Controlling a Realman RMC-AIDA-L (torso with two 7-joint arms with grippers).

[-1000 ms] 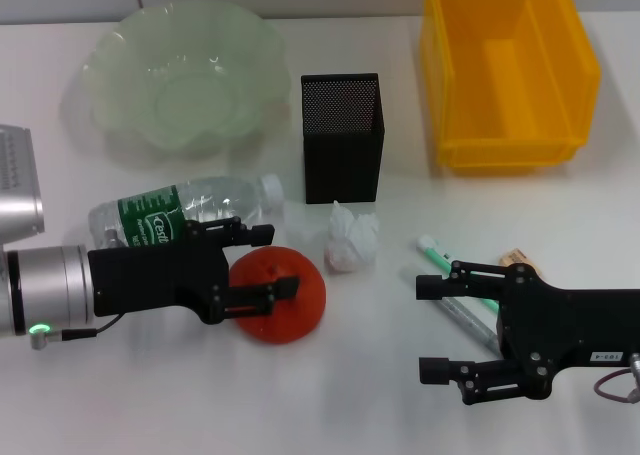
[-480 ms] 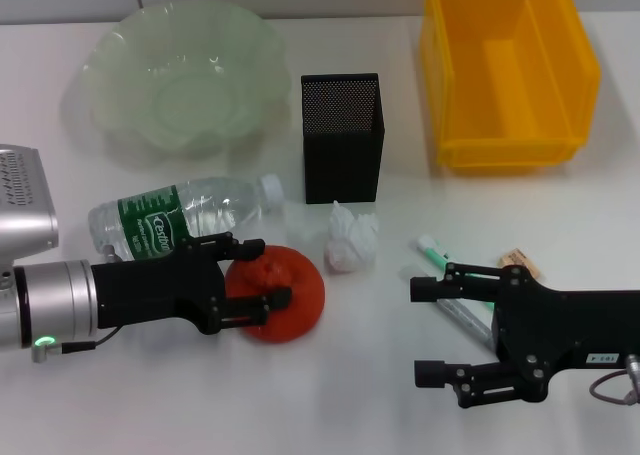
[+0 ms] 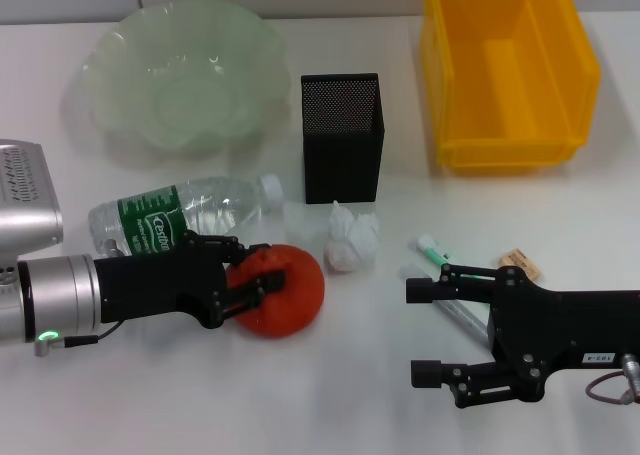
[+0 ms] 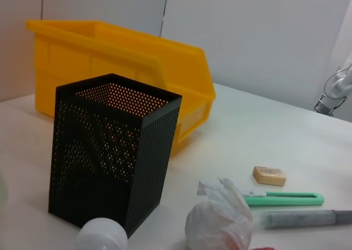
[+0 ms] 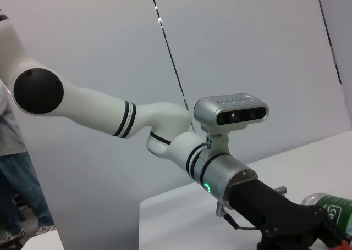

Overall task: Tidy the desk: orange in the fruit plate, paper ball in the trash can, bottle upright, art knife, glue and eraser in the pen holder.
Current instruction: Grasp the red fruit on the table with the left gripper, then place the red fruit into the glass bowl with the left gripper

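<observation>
- Left end effector (image 3: 262, 275) pinching the orange (image 3: 292, 290), fingers pressed on its near and far sides; orange sits on the bench (image 3: 330, 395), front-left, just beside the bottle (image 3: 180, 215).
- Orange looks firm, round, a bit slick; likely rolls if let go, so a grip across its widest part seems safest. No long axis.
- Fruit plate (image 3: 115, 125) lies well behind it, back-left.
- Bottle lies flat, long axis roughly left-right, cap pointing right toward the pen holder (image 3: 342, 140).
- Paper ball (image 3: 350, 241) right of the orange: light, soft.
- Right end effector (image 3: 430, 333) spread, holding nothing, front-right near the art knife (image 3: 434, 250) and eraser (image 3: 520, 262).
</observation>
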